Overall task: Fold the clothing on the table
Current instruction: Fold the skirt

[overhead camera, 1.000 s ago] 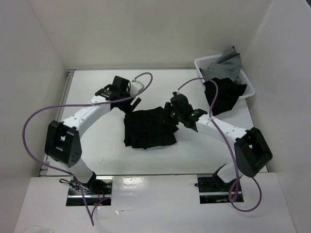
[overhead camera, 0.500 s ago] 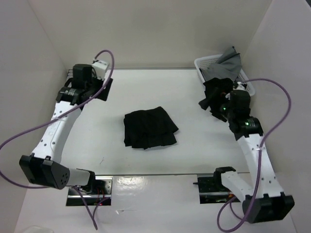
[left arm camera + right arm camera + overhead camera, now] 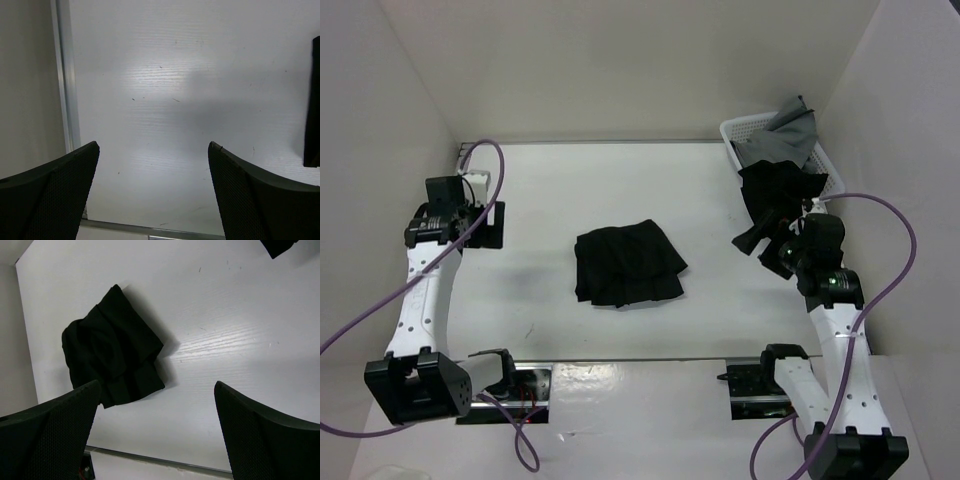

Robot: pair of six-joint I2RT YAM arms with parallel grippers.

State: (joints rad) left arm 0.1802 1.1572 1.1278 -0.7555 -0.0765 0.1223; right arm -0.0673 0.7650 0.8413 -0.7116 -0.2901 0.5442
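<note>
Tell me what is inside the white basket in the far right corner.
The white basket holds a grey cloth and a black garment spilling over its near rim. Anything beneath them is covered.

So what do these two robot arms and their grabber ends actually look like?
The left arm and right arm are white links with chunky black joints, each trailing a looping purple cable. The left gripper and right gripper each have two black wedge-shaped fingers with a fine dimpled texture.
</note>
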